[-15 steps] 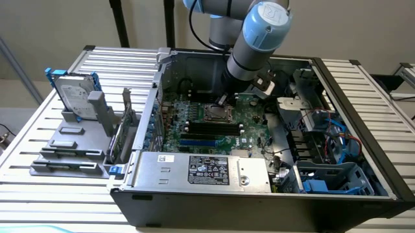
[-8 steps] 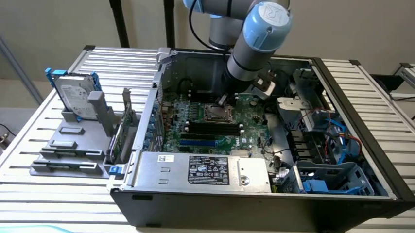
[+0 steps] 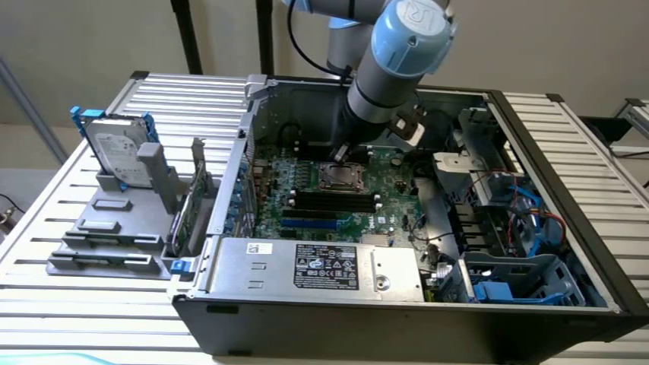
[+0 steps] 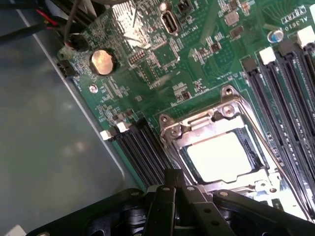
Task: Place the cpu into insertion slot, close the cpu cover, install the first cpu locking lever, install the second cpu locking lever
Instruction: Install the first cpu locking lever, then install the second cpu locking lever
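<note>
Chip [image 4: 220, 156] sits flat in the socket [image 4: 246, 162], framed by the metal cover [image 4: 197, 124], so placement looks done. Pincer [image 4: 172, 189] hangs just beside the cover's edge, fingers pressed together, holding nothing, likely positioned for the cover or levers.

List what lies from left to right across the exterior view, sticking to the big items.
Hard drive in the grey rack → green motherboard with the cpu socket under the robot arm → blue drive cage → ribbed table.
</note>
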Robot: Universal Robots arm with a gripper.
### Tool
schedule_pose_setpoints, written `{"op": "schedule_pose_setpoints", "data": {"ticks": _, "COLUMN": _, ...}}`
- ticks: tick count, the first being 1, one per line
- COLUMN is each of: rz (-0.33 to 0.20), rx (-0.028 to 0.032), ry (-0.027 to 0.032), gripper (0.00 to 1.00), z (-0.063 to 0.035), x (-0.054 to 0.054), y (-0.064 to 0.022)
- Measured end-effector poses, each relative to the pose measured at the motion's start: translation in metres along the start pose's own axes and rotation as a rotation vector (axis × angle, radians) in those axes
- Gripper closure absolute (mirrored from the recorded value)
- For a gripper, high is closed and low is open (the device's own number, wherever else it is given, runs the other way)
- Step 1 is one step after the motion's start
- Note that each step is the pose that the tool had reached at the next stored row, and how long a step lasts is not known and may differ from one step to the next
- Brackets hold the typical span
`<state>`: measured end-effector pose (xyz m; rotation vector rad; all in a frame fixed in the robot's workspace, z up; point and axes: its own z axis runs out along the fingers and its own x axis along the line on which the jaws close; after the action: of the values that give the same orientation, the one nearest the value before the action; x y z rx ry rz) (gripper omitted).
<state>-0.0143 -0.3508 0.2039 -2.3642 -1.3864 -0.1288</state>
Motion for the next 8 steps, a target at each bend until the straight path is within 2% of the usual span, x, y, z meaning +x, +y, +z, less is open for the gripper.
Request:
{"op": "schedule_pose_setpoints", "data": {"ticks": 3, "rz": -0.001, "rx": 0.0024, "ry": 0.0038, "gripper": 0.89, "z": -0.0002, "x": -0.0005, "y": -0.0005}}
{"op": "schedule_pose_setpoints", "data": {"ticks": 8, "rz": -0.001, "rx": 0.0024, "ry": 0.004, "gripper": 0.89, "z": -0.0002, "x": -0.0005, "y": -0.0005}}
